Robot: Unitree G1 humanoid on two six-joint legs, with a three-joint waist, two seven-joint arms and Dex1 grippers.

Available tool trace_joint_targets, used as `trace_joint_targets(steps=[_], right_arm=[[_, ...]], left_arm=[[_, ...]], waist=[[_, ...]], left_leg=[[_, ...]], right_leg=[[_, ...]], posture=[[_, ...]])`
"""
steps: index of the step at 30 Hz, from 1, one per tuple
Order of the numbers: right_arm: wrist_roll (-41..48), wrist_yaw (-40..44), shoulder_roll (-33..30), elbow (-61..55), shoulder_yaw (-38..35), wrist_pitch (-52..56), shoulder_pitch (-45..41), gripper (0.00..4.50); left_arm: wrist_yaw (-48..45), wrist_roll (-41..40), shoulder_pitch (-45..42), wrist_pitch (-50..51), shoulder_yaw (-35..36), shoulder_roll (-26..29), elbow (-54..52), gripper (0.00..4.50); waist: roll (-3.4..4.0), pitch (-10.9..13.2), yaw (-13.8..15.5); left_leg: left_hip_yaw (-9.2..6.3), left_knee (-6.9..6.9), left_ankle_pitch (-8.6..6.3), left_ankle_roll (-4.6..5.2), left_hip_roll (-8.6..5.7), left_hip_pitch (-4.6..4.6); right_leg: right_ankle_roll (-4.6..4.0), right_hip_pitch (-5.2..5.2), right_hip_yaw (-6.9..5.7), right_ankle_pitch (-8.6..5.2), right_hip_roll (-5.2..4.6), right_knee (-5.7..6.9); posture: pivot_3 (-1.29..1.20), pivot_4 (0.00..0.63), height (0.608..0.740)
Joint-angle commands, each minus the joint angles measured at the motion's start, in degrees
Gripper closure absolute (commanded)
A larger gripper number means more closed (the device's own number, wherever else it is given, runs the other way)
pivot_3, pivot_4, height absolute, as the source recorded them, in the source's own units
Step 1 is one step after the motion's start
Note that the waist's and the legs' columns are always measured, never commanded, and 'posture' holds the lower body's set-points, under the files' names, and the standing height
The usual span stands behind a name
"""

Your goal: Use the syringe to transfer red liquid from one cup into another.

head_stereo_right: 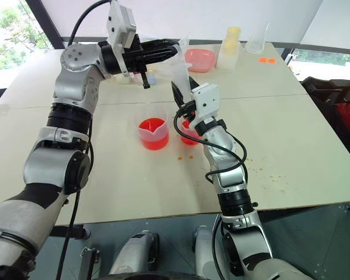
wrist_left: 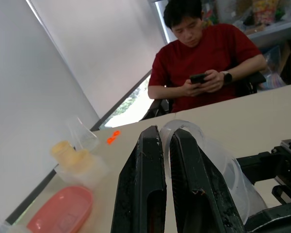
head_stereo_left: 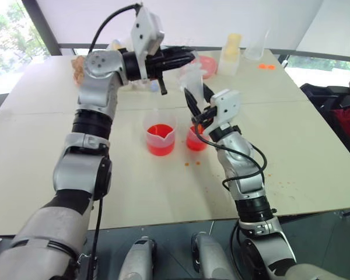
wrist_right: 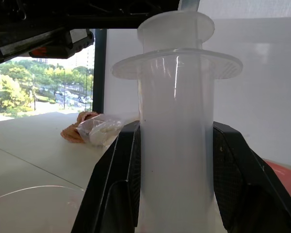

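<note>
My right gripper (head_stereo_left: 197, 99) is shut on the barrel of the clear syringe (wrist_right: 177, 145) and holds it nearly upright. The syringe's lower end points down at the narrower cup (head_stereo_left: 193, 142), and the tip is hidden behind the gripper. The wider cup (head_stereo_left: 160, 140) stands just to the left. Both cups hold red liquid (head_stereo_left: 160, 147). My left gripper (head_stereo_left: 189, 56) reaches across from the left, level, and is shut on the clear plunger top (wrist_left: 186, 130) above the barrel.
At the far side of the table stand a pink bowl (head_stereo_left: 207, 65), a yellowish bottle (head_stereo_left: 231, 51) and a clear cup (head_stereo_left: 254, 49). Orange drops (head_stereo_left: 192, 164) spot the table near the cups. A person in a red shirt (wrist_left: 203, 58) sits across the table.
</note>
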Motion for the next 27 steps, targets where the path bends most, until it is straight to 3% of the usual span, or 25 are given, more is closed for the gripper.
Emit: trace_joint_targets(steps=[1,10,11,17,22,27], right_arm=[[0.4,-1.7,-0.1,-1.8,-2.3,-1.5,-4.2,3.11],[0.6,-1.6,-0.9,-4.9,-1.8,-0.1,-4.6,3.11],[0.7,-1.6,-1.0,-5.5,-1.7,0.2,-4.5,3.11],[1.6,0.3,-1.7,-12.1,-0.3,4.2,-3.4,3.11],[6.7,0.1,-1.7,-20.4,-2.1,13.0,-4.3,3.11],[18.6,-2.8,-5.4,-19.4,-14.1,26.2,-11.0,3.11]], left_arm=[[-4.7,-1.0,2.4,2.0,-4.7,-3.4,-3.6,4.47],[-4.2,-1.8,3.7,4.8,-3.9,-4.1,-4.4,4.47],[-4.1,-2.4,3.4,5.8,-3.3,-4.0,-4.3,3.72],[0.8,-6.2,-1.1,10.1,3.1,0.5,-2.8,1.01],[2.7,-13.9,-1.4,20.7,9.1,7.4,-8.5,1.01],[2.8,-19.2,14.4,34.4,5.7,13.3,-32.0,1.01]], waist=[[0.00,0.0,0.0],[0.00,0.0,0.0],[0.00,0.0,0.0],[0.00,0.0,-0.1],[0.02,0.0,-0.3],[0.11,0.0,-0.2]], left_leg=[[0.00,0.00,0.00,0.00,0.00,0.00],[0.00,0.00,0.00,0.00,0.00,0.00],[0.00,0.00,0.00,0.00,0.00,0.00],[-0.03,0.03,0.00,0.00,0.00,0.00],[-0.02,0.00,0.00,0.00,0.07,0.00],[-0.08,-0.04,0.00,0.00,0.09,0.13]], right_leg=[[0.00,0.00,0.00,0.00,0.00,0.00],[0.00,0.00,0.00,0.00,0.00,0.00],[0.00,0.00,0.00,0.00,0.00,0.00],[0.00,0.01,-0.01,0.00,0.00,0.01],[0.00,-0.05,0.02,0.00,0.05,0.05],[-0.01,-0.02,0.18,0.00,0.01,0.08]], posture=[[0.00,0.150,0.740],[0.00,0.150,0.740],[0.00,0.150,0.740],[0.00,0.150,0.740],[0.00,0.150,0.740],[0.00,0.150,0.740]])
